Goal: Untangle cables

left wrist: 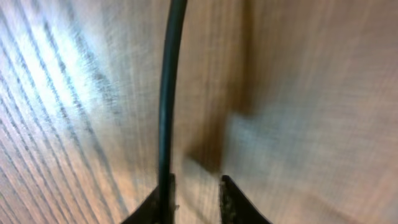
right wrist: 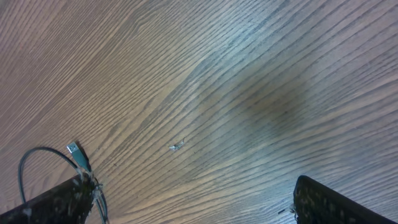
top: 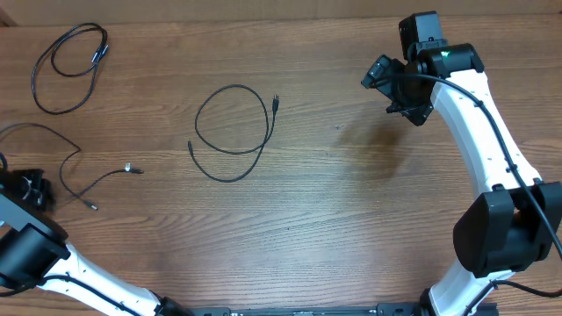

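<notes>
Cables lie apart on the wooden table (top: pixel 351 219). One looped cable (top: pixel 99 54) sits at the far left. A round cable (top: pixel 265 118) lies in the middle, its plug (right wrist: pixel 74 150) pointing to the far side. A thin cable (top: pixel 130 168) snakes along the left side.

The left gripper (top: pixel 31 189) is at the left edge, near the thin cable. In its wrist view, a dark cable (left wrist: pixel 165 93) runs down to the left finger (left wrist: pixel 155 208) and touches it. The two jaws have a small gap, and nothing is squeezed between them.

The right gripper (top: pixel 399 88) hangs over the far right, well apart from all the cables. Its jaws are spread wide and hold nothing.
</notes>
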`<state>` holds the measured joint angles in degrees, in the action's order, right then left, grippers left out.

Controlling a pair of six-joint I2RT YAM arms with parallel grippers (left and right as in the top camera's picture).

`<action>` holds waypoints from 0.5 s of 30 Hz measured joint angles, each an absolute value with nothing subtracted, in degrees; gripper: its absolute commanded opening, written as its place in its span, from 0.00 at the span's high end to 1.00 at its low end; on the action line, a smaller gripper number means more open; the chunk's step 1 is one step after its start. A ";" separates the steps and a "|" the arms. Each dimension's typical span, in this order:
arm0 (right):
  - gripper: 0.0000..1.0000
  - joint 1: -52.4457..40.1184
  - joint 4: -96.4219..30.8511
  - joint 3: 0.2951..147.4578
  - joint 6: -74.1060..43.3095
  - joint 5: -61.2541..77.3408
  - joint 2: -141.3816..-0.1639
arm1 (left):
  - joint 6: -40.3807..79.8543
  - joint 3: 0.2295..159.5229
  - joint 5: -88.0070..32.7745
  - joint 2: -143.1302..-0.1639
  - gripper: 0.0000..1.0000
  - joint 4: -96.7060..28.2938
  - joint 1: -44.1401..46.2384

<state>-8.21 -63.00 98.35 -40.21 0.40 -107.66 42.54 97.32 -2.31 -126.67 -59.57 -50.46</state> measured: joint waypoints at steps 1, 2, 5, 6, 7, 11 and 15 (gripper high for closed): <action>0.00 -8.21 -63.05 98.35 -40.25 0.40 -107.66 | 42.54 98.39 -3.14 -126.67 0.94 -59.55 -50.46; 0.00 -8.21 -63.02 98.35 -40.25 0.40 -107.66 | 42.48 99.46 -4.05 -126.67 0.96 -59.46 -50.46; 0.00 -8.19 -63.07 98.35 -40.27 0.40 -107.66 | 42.00 101.95 -6.87 -126.67 0.95 -58.87 -50.46; 0.00 -8.19 -63.02 98.35 -40.23 0.40 -107.66 | 42.00 102.41 -7.92 -126.67 0.96 -58.63 -50.46; 0.00 -8.21 -63.05 98.35 -40.25 0.40 -107.66 | 42.00 102.72 -9.06 -126.67 0.94 -58.30 -50.46; 0.00 -8.21 -63.02 98.35 -40.23 0.40 -107.66 | 41.87 102.91 -12.16 -126.67 0.91 -58.00 -50.35; 0.00 -8.21 -63.07 98.35 -40.21 0.43 -107.66 | 41.19 102.91 -13.54 -126.67 0.96 -57.01 -50.33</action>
